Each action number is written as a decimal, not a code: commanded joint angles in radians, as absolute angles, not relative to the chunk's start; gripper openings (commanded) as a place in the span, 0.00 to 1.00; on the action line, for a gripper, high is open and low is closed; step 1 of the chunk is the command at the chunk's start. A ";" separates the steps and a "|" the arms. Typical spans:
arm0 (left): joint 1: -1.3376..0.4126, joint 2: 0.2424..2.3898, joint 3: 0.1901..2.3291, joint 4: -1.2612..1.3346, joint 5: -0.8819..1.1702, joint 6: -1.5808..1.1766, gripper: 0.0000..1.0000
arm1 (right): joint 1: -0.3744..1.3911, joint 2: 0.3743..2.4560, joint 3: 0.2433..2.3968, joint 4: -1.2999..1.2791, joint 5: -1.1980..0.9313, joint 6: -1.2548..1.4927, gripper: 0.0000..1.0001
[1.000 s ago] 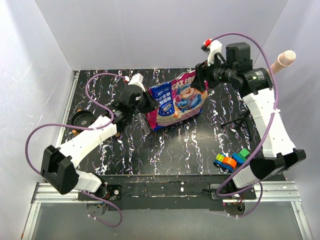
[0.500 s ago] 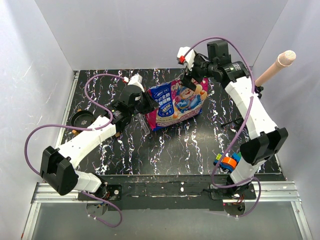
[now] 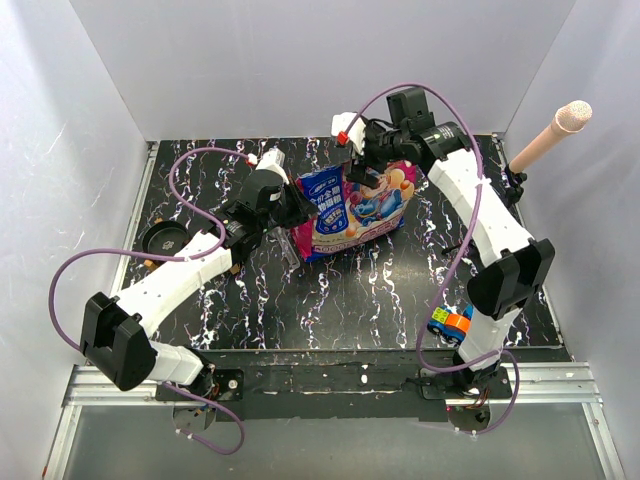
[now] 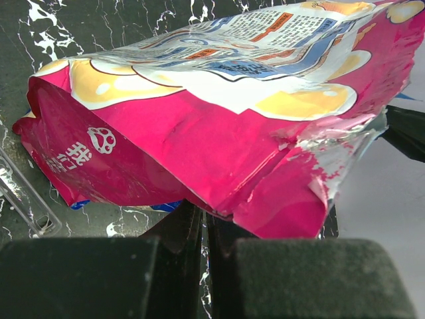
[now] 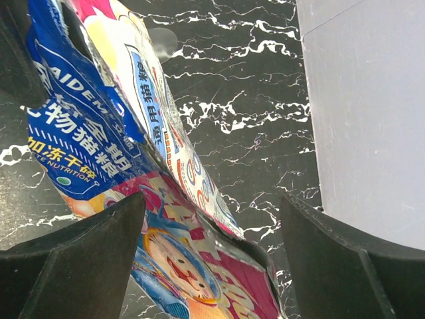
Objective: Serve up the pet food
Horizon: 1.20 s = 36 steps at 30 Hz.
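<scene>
you're seeing the cat food bag (image 3: 355, 208) sitting between your two grippers on the black marbled table (image 3: 380, 290). the kibble itself isn't showing.

your left gripper (image 3: 293, 212) is clenching the bag's left edge. in the left wrist view the jaws are pinching the magenta fold tight, just right of a white paw print and some white chinese characters too small to read.

your right gripper (image 3: 362, 165) is hanging over the bag's far end with its jaws spread wide. the bag's upper edge is passing between them, and you can't tell whether either pad is touching it. on the blue panel there you're reading "aidem", "nutrition" and "猫粮".

a clear plastic piece (image 4: 23, 193) is lying just beside the bag's left corner. a black bowl (image 3: 147, 240) is sitting well left of the bag. toy blocks (image 3: 452, 322) are lying nearer you, to the bag's right.
</scene>
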<state>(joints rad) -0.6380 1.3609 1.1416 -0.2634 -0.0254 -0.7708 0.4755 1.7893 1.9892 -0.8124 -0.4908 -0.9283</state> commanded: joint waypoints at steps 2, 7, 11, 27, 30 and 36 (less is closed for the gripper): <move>-0.647 1.279 1.192 -0.181 0.041 -0.775 0.00 | 0.494 1.816 2.026 -0.772 -0.483 -0.979 0.86; -0.647 1.281 1.200 -0.193 0.041 -0.767 0.00 | 0.503 1.815 2.013 -0.765 -0.491 -1.002 0.71; -0.647 1.282 1.210 -0.204 0.038 -0.767 0.00 | 0.508 1.806 1.990 -0.764 -0.479 -1.012 0.40; -0.646 0.991 1.160 -0.463 -0.097 -0.813 0.53 | 0.589 1.643 1.816 -0.677 -0.155 -0.836 0.01; -0.647 0.921 1.140 -0.511 -0.120 -0.847 0.53 | 0.607 1.600 1.792 -0.673 -0.045 -0.672 0.01; -0.647 0.891 1.173 -0.609 -0.111 -1.009 0.51 | 0.710 1.508 1.710 -0.764 0.252 -0.459 0.01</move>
<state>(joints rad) -0.6437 0.8730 1.1488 -0.4931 -0.0967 -0.8806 0.6460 1.6066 1.7302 -0.7158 -0.0265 -0.6842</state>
